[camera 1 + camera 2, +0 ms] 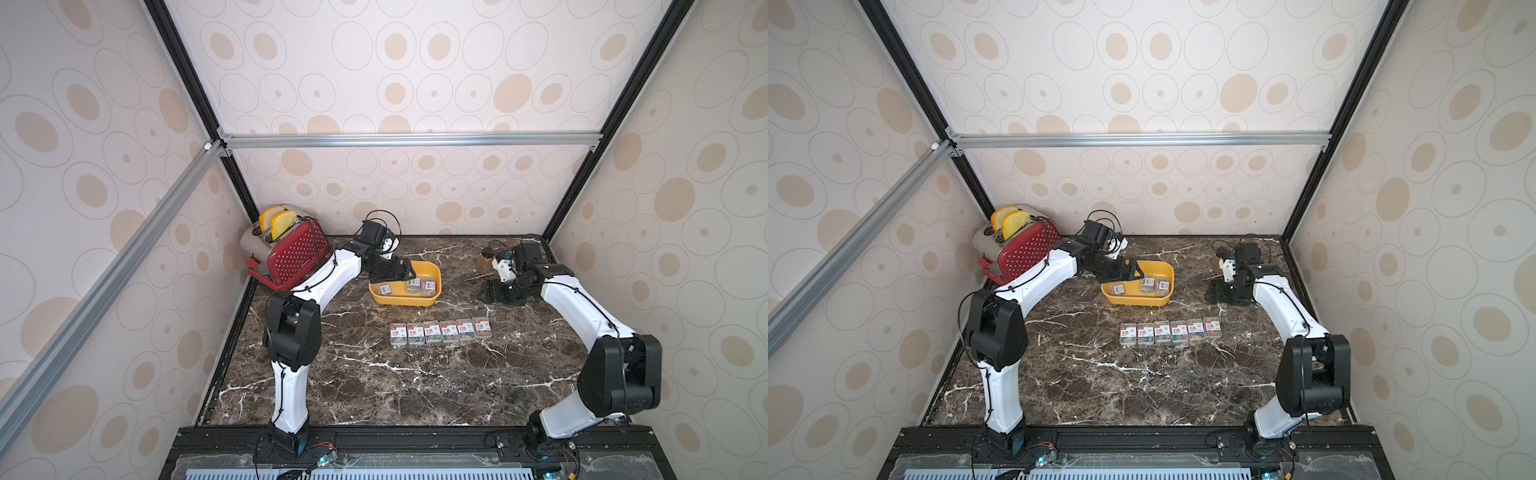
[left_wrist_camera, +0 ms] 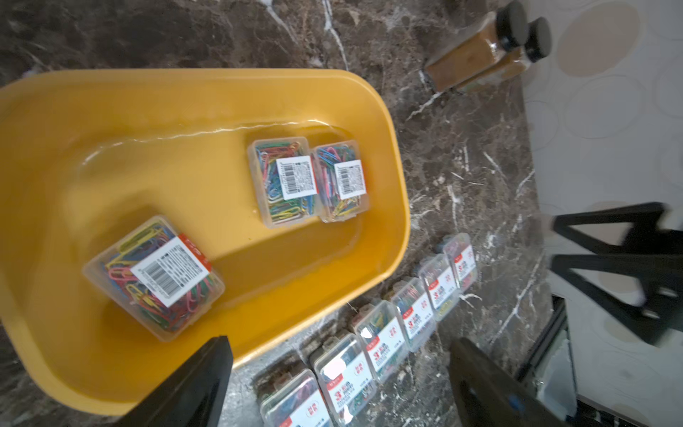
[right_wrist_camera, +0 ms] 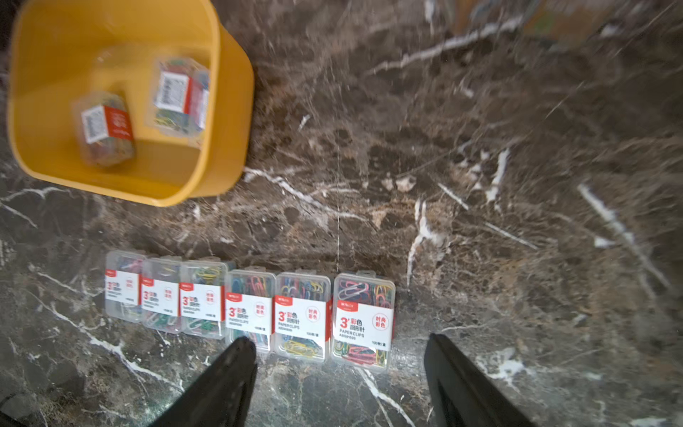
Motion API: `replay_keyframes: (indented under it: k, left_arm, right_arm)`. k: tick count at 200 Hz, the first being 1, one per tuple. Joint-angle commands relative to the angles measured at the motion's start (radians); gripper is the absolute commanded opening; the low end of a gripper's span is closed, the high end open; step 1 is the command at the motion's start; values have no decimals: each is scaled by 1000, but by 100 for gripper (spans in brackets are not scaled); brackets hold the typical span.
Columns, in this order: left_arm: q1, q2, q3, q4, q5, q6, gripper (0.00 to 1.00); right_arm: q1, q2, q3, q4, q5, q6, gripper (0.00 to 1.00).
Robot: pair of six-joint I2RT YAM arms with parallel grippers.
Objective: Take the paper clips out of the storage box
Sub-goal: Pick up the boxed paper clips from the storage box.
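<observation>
The yellow storage box (image 1: 403, 301) stands mid-table in both top views. Three clear boxes of paper clips lie inside it: one alone (image 2: 153, 277) and two side by side (image 2: 282, 181), (image 2: 342, 181). A row of several more paper clip boxes (image 1: 440, 332) lies on the marble in front of the box. My left gripper (image 2: 342, 355) hangs open and empty above the box. My right gripper (image 3: 340, 344) is open and empty, low over the table to the right of the box, behind the row's right end (image 3: 364, 321).
A red toaster (image 1: 291, 257) with two bread slices stands at the back left corner. Brown black-capped jars (image 2: 476, 55) stand at the back right, just behind my right wrist (image 1: 505, 266). Walls close the table on three sides.
</observation>
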Motion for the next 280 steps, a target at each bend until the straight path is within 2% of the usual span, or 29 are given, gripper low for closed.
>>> replay_keyframes:
  k: [1, 39, 62, 98, 170, 182, 214, 231, 238, 253, 265, 280]
  left_arm:
    - [-39, 94, 136, -98, -144, 73, 91]
    - [-81, 264, 344, -157, -315, 48, 91]
    - [-104, 330, 413, -178, -426, 54, 92]
    - [-118, 405, 461, -182, -483, 55, 93]
    - [-129, 503, 529, -184, -515, 62, 90]
    - [-129, 509, 529, -183, -516, 62, 87]
    - [-129, 502, 523, -182, -521, 67, 69]
    - [-128, 475, 501, -164, -508, 73, 48]
    - [-129, 451, 480, -147, -494, 73, 43]
    - [-129, 404, 464, -140, -467, 79, 40]
    - [-126, 356, 465, -150, -436, 86, 41]
    - [-116, 276, 449, -153, -336, 78, 41]
  right_arm:
    - [29, -22, 39, -88, 20, -26, 78]
    - [46, -37, 73, -100, 21, -36, 78]
    - [48, -34, 91, -106, 12, -46, 78]
    - [48, -39, 86, -93, -10, -40, 78]
    - [48, -44, 55, -62, -43, -32, 78]
    - [48, -40, 54, -61, -51, -31, 78]
    - [49, -41, 53, -56, -62, -30, 78]
    - [51, -41, 52, -46, -78, -30, 78]
    - [52, -43, 50, -41, -89, -28, 78]
    - [59, -50, 44, -24, -122, -27, 80]
    - [60, -63, 36, 3, -162, -18, 86]
    - [60, -71, 29, 43, -211, 2, 87]
